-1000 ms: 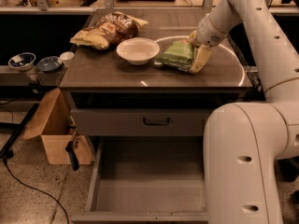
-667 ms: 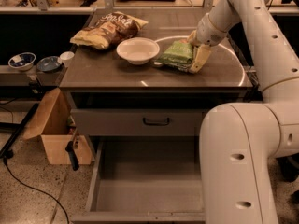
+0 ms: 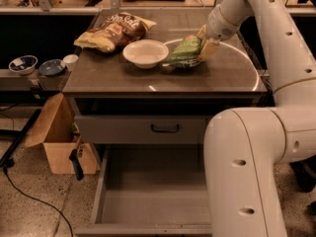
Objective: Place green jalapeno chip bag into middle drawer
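The green jalapeno chip bag (image 3: pixel 183 52) is on the right half of the dark tabletop (image 3: pixel 123 75), its left end at the rim of a white bowl (image 3: pixel 145 53). My gripper (image 3: pixel 204 46) reaches down from the upper right and is shut on the bag's right end, which looks raised slightly off the table. The middle drawer (image 3: pixel 148 196) is pulled out wide open below the table at the bottom of the view. Its grey floor is bare, and its right side is hidden behind my white arm (image 3: pixel 247 172).
A brown-and-yellow chip bag (image 3: pixel 113 31) lies at the table's back left. A shut drawer front with a dark handle (image 3: pixel 165 128) sits above the open drawer. A cardboard box (image 3: pixel 58 143) stands on the floor at left. Small bowls (image 3: pixel 23 63) sit on a side ledge.
The bag's right end has risen a little with the gripper, and the bag has shifted towards the white bowl. My arm's lower body has moved slightly left in the view.
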